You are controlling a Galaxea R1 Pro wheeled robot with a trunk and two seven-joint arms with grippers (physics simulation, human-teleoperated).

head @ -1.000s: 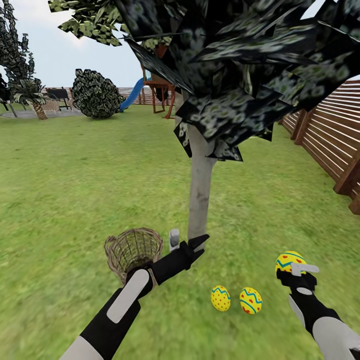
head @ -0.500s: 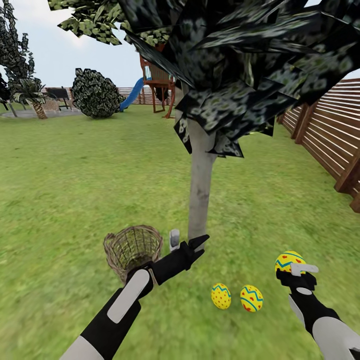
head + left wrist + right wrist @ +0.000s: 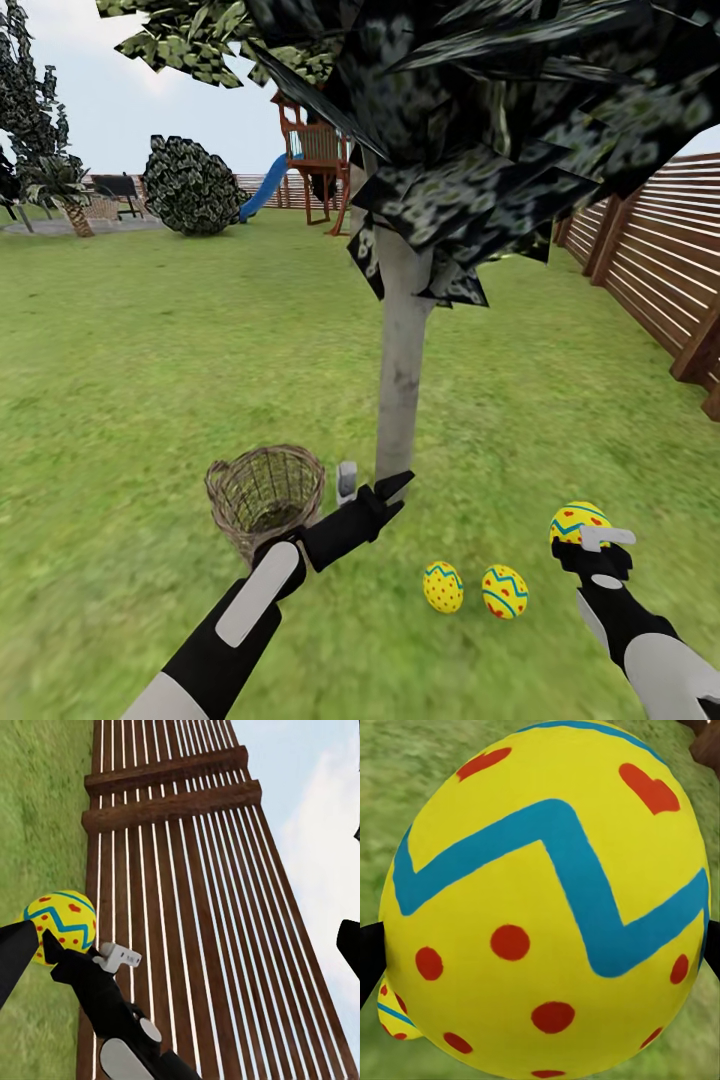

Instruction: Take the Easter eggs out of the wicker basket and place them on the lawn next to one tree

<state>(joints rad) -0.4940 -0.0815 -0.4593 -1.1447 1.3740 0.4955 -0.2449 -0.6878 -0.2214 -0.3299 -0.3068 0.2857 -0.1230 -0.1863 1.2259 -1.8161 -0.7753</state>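
right gripper (image 3: 578, 532) clamped on third Easter egg (image 3: 577, 521), held above lawn (image 3: 150, 350) right of tree (image 3: 402, 380) | two Easter eggs (image 3: 443, 587) on grass near trunk base | wicker basket (image 3: 264, 492) left of tree, no eggs visible inside | left gripper (image 3: 368, 482) jaws spread, holding nothing, near trunk

The right gripper (image 3: 585, 528) clasps a yellow egg (image 3: 574, 520) above the lawn (image 3: 150, 380). Two more eggs (image 3: 442, 587) (image 3: 504, 592) lie side by side on the grass near the tree (image 3: 402, 390) trunk's foot. The left gripper (image 3: 368, 480) hangs parted between trunk and wicker basket (image 3: 264, 492).
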